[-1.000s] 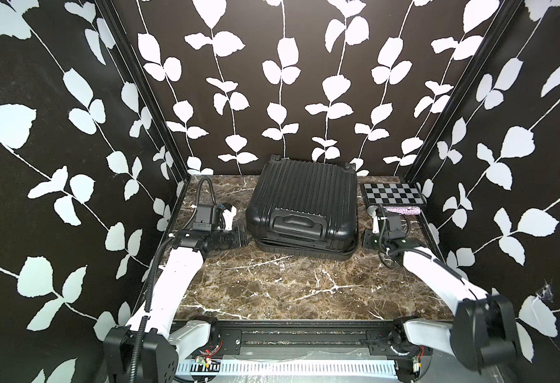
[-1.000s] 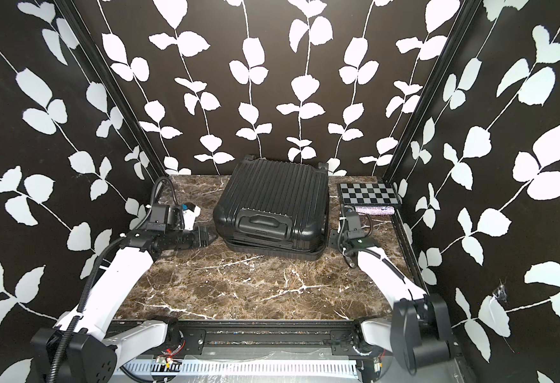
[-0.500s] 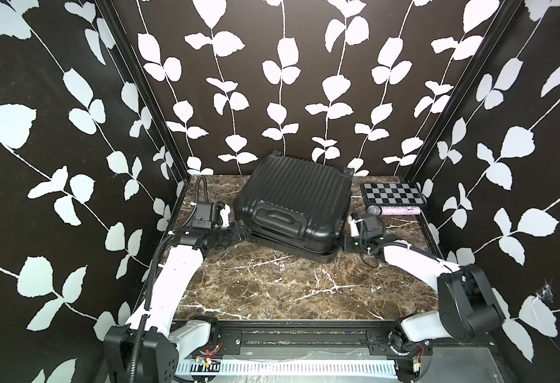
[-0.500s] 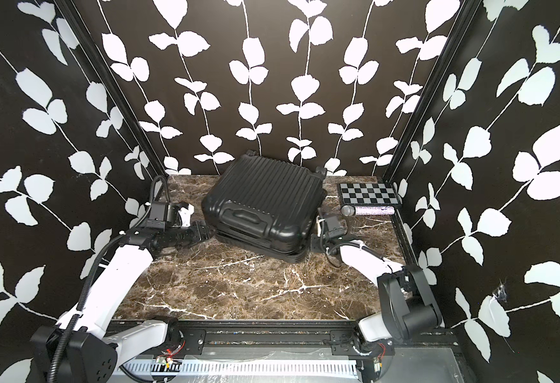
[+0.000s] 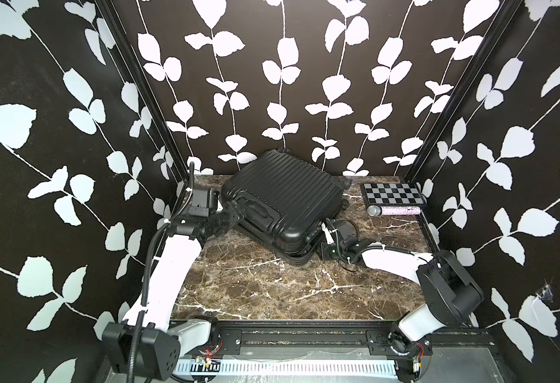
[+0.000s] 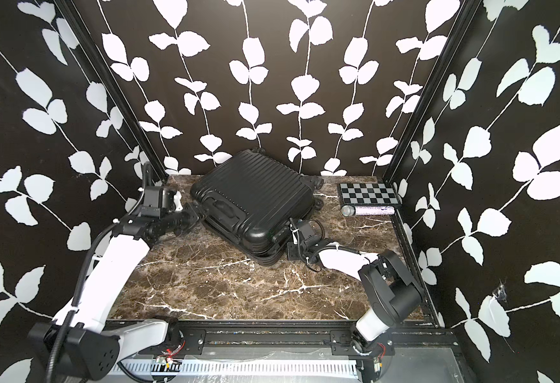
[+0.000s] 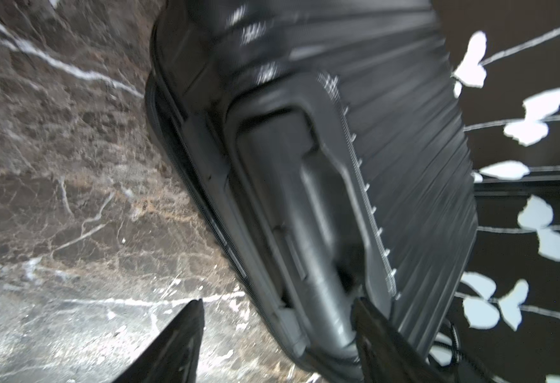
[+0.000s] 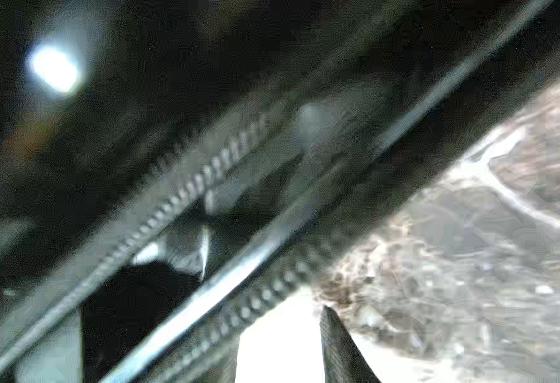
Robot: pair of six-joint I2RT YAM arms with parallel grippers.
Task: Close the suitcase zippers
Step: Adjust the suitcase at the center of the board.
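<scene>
The suitcase [image 5: 282, 205] lay skewed at 12 o'clock on the bench [image 5: 272, 291], probably to present its zippers [image 8: 199, 179]: the left gripper [image 7: 278, 300] straddled its 9 o'clock end, jaws wide and holding nothing, while the right gripper [image 5: 323, 233] nosed the 4 o'clock seam, its jaws too blurred to judge.

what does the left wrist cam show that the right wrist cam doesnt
Only left wrist: the suitcase with its ribbed shell, its recessed handle, the leaf-print wall, and the left gripper open by the case's corner. Only right wrist: a blurred close-up of zipper teeth. Both: the marble tabletop and the rim seam.
</scene>
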